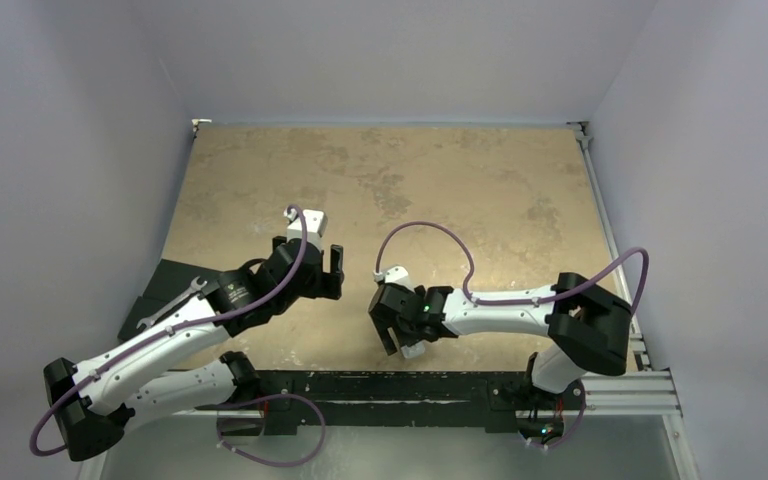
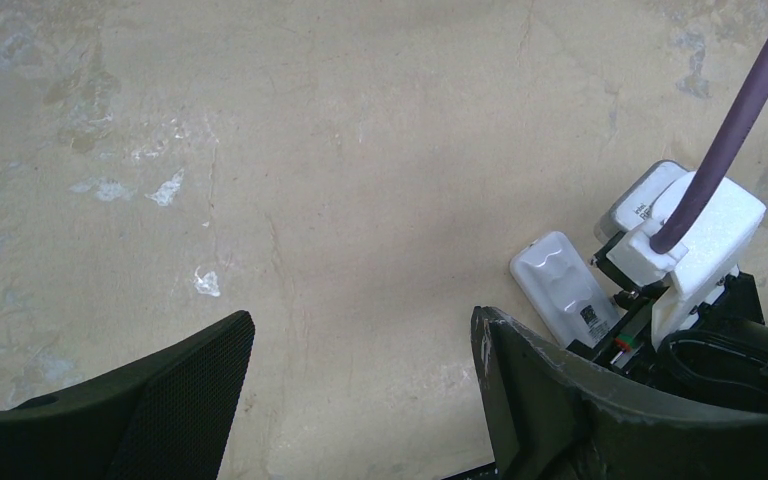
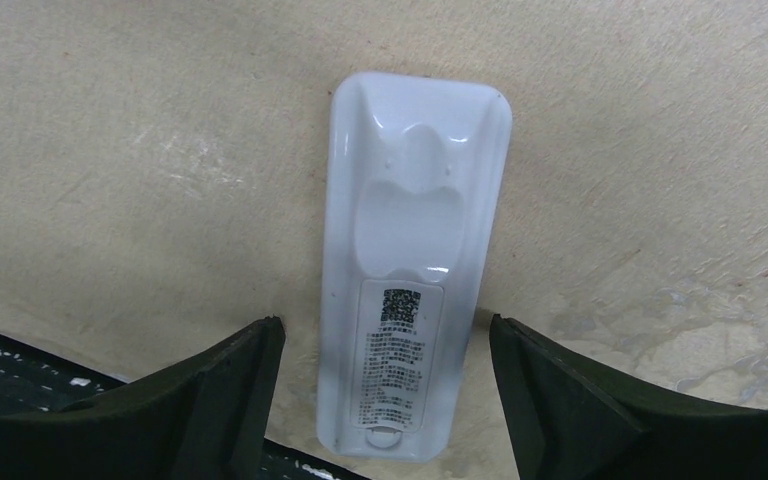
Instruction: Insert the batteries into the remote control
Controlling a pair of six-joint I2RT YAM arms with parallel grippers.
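Observation:
The white remote control (image 3: 410, 260) lies back side up on the tan table near the front edge, its battery cover with a QR label shut. My right gripper (image 3: 385, 335) is open, its jaws on either side of the remote's near end without touching it. In the top view the right gripper (image 1: 393, 330) hangs over the remote (image 1: 412, 350). My left gripper (image 1: 331, 270) is open and empty, to the left of the remote. The left wrist view shows the left gripper (image 2: 360, 335) over bare table, with the remote (image 2: 563, 290) to its right. The batteries are not in view.
A silver wrench (image 1: 173, 303) lies on a dark mat (image 1: 165, 280) at the table's left edge, behind the left arm. A black rail (image 1: 380, 385) runs along the front edge. Grey walls close in the table on three sides.

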